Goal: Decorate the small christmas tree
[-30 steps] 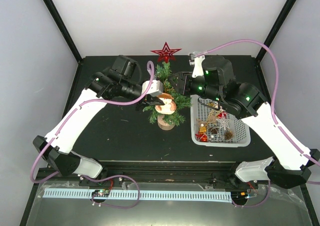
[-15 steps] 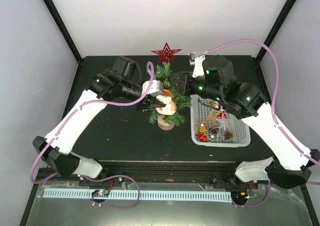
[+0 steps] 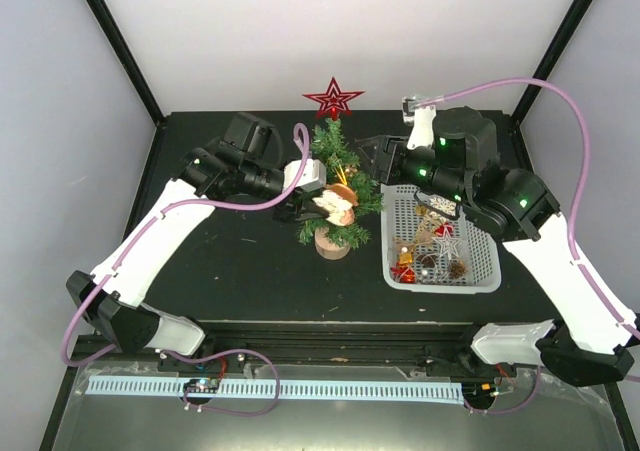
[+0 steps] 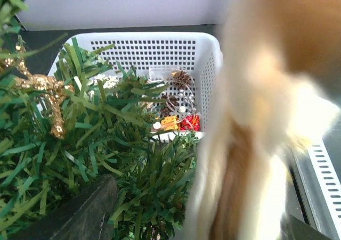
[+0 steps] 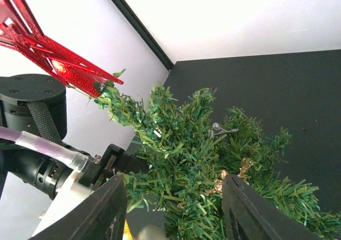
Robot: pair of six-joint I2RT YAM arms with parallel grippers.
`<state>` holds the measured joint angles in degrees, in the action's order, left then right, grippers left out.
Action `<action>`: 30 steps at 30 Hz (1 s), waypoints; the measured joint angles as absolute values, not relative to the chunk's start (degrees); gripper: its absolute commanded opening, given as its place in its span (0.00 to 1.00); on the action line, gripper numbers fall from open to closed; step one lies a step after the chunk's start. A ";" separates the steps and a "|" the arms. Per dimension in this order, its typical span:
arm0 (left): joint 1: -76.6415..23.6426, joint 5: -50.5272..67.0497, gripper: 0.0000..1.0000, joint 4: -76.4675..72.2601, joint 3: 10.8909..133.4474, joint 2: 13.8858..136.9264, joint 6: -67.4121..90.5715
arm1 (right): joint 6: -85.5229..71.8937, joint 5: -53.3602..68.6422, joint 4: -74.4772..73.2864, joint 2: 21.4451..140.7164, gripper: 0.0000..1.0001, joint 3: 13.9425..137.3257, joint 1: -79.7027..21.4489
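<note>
The small christmas tree (image 3: 338,163) stands upright on its wooden stump (image 3: 332,244) at the table's middle, with a red star (image 3: 333,100) on top. A brown-and-white ornament (image 3: 336,201) hangs on its front-left branches. My left gripper (image 3: 304,204) is open beside this ornament. In the left wrist view the ornament (image 4: 266,117) is a blur just right of the dark finger (image 4: 80,216), with tree needles (image 4: 106,139) showing in the gap. My right gripper (image 3: 369,160) is open and apart from the tree's right side; its fingers (image 5: 101,213) frame the branches (image 5: 186,144) without touching them.
A white basket (image 3: 440,284) right of the tree holds several ornaments, among them a silver star (image 3: 447,243) and red pieces (image 3: 403,270). A gold glitter ornament (image 4: 42,85) and a small silver one (image 5: 218,128) hang in the tree. White walls enclose the dark table.
My left gripper has opened and let go of the ornament, which stays on the tree. My right arm has drawn back to the right, away from the tree.
</note>
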<state>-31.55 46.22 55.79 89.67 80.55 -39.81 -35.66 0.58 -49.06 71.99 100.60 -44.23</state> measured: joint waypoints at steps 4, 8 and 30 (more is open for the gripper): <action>-31.51 45.93 0.60 55.57 89.32 80.51 -39.77 | -35.66 0.60 -49.04 71.40 0.50 100.60 -43.99; -31.51 45.69 0.63 55.33 88.88 80.01 -39.68 | -35.66 0.60 -49.06 71.35 0.50 100.57 -43.99; -30.35 40.47 0.82 53.49 83.09 71.81 -38.76 | -35.70 -1.65 -50.19 67.72 0.56 95.92 -43.13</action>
<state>-30.35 40.47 53.49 83.09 71.81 -38.76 -35.70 -1.65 -50.19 67.72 95.92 -43.13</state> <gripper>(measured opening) 0.795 0.561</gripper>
